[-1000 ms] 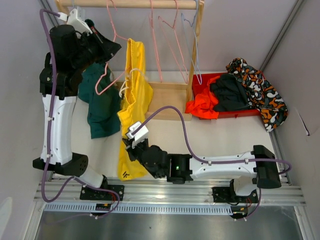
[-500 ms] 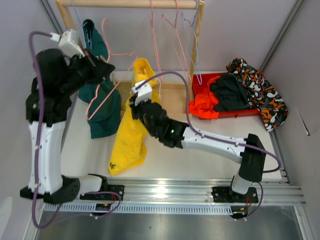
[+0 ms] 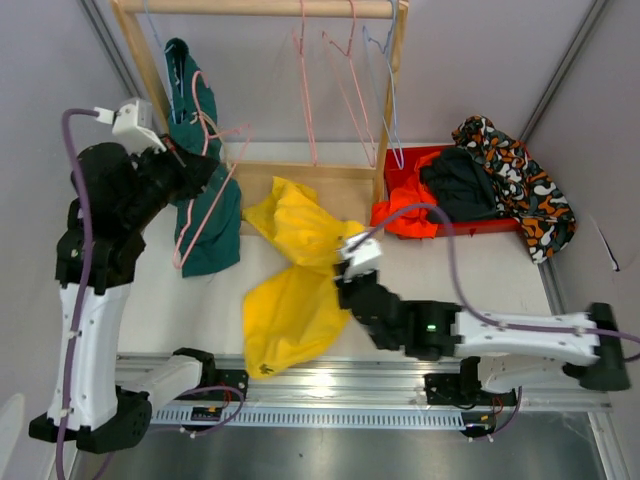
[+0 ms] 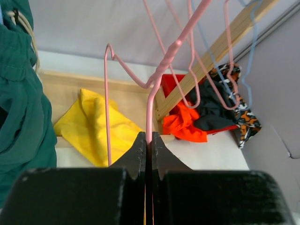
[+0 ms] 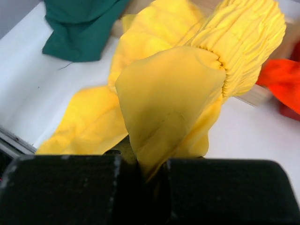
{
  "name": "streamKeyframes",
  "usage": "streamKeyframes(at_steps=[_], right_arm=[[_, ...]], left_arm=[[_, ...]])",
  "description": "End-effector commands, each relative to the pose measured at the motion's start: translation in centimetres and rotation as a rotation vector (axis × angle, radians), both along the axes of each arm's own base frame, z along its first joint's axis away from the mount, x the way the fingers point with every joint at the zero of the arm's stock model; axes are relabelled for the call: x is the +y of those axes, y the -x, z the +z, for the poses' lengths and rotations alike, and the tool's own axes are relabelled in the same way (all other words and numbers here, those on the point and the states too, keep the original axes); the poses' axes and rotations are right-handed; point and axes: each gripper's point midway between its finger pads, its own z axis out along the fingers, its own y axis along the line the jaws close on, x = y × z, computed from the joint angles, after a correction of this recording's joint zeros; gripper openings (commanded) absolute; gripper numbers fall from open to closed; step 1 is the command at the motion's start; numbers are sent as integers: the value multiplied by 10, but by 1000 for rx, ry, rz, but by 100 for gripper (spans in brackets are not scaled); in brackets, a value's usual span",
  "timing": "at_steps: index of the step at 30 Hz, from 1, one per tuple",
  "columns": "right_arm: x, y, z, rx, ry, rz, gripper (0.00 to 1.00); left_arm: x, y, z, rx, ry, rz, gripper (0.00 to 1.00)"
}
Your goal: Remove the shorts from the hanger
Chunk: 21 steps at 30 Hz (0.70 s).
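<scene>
I am gripping a thin pink wire hanger (image 4: pixel 148 112) with my left pincer (image 4: pixel 149 138), its tips pressed together on the wire. My right pincer (image 5: pixel 146 168) is pinching a fold of the soft yellow shorts (image 3: pixel 290 290), which are lying off the hanger, spreading across the white desk (image 3: pixel 500 270) and the wooden rack base (image 3: pixel 330 185). I am seeing two risks. The bare hanger is sitting against the hanging dark green shorts (image 3: pixel 208 225) and could be snagging them. The yellow fabric is trailing near the desk's front edge and could be sliding off if dragged.

Matt yellow cloth shorts (image 3: pixel 295 270), glossy pink wire hanger (image 4: pixel 151 101), pale wooden rack (image 3: pixel 392 90).
</scene>
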Motion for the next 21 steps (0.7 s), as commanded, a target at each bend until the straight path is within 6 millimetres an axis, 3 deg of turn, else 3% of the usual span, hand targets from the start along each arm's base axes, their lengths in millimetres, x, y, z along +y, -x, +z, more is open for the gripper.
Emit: streamKeyframes(at_steps=[1,3,4,5,8,9,11,12,13,14,15,16,17,18,19,21], right_arm=[[-116,-6,59,-42,-186,-325,0],[-153,-3,68,-48,-192,-373,0],[-181,-2,84,-62,-251,-417,0],[-196,-2,99,-70,-285,-439,0],[-229,-3,133,-137,-290,-477,0],[-233,-6,155,-156,-375,-500,0],[-242,-13,178,-239,-275,-516,0],[-254,-22,205,-291,-306,-537,0],[-258,-28,220,-312,-335,-543,0],[-261,-35,232,-333,-327,-549,0],[-259,-58,236,-363,-247,-556,0],[-271,-61,268,-401,-296,-567,0],[-273,-72,278,-408,-317,-572,0],[-274,-105,276,-404,-250,-574,0],[-285,-110,302,-445,-286,-579,0],[-292,-136,316,-448,-332,-574,0]], left_arm=[[2,-17,-1,-42,-5,21,0],[1,-20,-4,-53,7,19,0],[0,-20,-11,-44,10,15,0],[-1,-22,-10,-56,14,15,0],[-3,-29,-22,-36,14,10,0],[-4,-30,-25,-30,13,7,0],[-6,-36,-30,-22,14,4,0],[-6,-37,-32,-19,12,3,0],[-6,-39,-35,-14,10,0,0],[-7,-40,-34,-20,9,0,0],[-7,-41,-36,-18,6,-2,0],[-7,-42,-36,-19,3,-1,0],[-7,-44,-38,-19,2,-1,0],[-6,-46,-40,-18,-2,2,0],[-6,-47,-41,-17,-4,3,0],[-7,-51,-44,-14,-7,0,0]])
